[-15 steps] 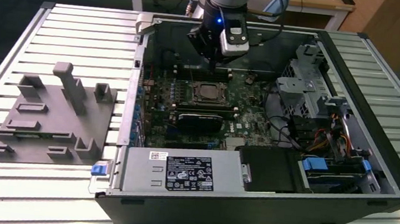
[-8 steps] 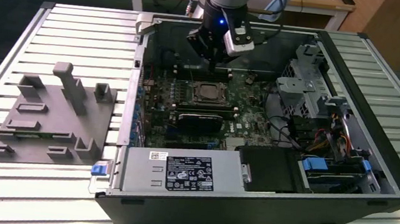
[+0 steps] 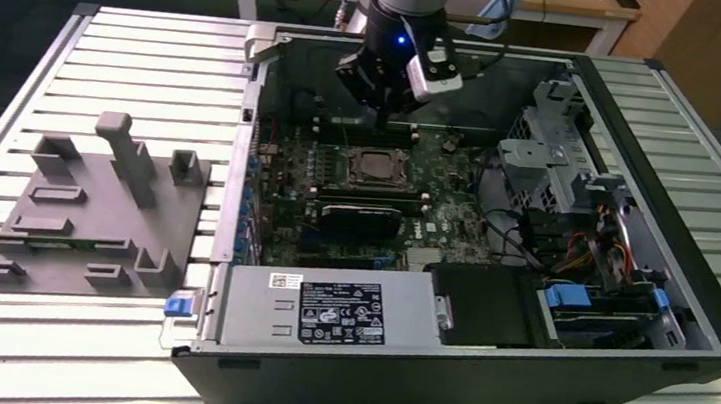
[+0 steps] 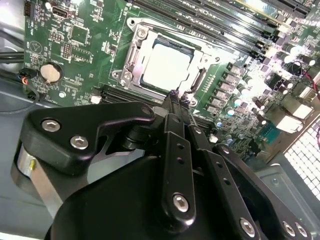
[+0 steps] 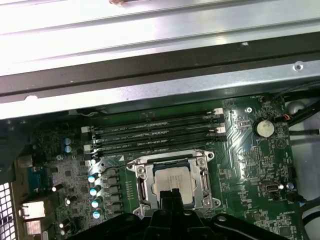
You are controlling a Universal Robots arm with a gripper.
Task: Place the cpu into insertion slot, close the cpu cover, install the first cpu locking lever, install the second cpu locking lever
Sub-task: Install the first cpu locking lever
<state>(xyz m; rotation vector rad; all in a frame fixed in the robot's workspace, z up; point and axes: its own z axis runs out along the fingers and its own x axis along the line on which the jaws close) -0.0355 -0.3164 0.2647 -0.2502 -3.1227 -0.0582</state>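
Hovers, jaws pressed together and holding nothing, by edge of cover lying flat around cpu seated in slot on green board inside open case on slatted table, grey fixture well apart toward exterior view's left.

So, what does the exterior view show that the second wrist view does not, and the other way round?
Exterior view: the whole open computer case on the slatted table, the grey fixture block at the exterior view's left, and the power-supply box.
Second wrist view: the round coin battery on the board.
Both: the cpu framed by the cpu cover on the green motherboard, with the gripper close beside it.
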